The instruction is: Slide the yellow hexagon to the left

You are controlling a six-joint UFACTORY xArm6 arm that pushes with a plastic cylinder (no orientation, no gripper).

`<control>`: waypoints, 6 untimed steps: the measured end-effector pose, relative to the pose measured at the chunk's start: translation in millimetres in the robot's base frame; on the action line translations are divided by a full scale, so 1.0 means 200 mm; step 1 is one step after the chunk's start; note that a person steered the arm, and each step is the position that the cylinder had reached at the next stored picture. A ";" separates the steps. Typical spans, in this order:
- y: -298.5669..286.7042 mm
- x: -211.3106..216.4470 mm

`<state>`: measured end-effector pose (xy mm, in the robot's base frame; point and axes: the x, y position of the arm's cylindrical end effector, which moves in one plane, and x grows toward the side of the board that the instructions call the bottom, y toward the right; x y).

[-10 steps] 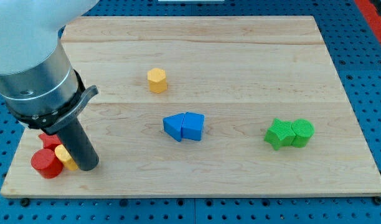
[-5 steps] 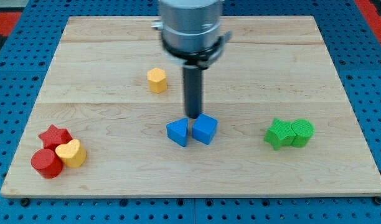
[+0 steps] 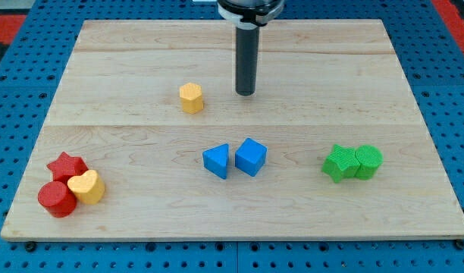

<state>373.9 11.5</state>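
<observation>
Moved away from the blue blocks (image 3: 235, 159), my tip (image 3: 246, 93) stands right of the yellow hexagon (image 3: 191, 98).

A pale wooden board (image 3: 414, 114) (plank seams run across it) lies on a blue perforated base (image 3: 12, 98), red at its upper corners.

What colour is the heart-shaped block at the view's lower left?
Yellow heart, seen in the one camera view, beside the red blocks.
</observation>
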 end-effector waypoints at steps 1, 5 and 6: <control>-0.13 0.01; -0.73 0.12; -0.89 0.10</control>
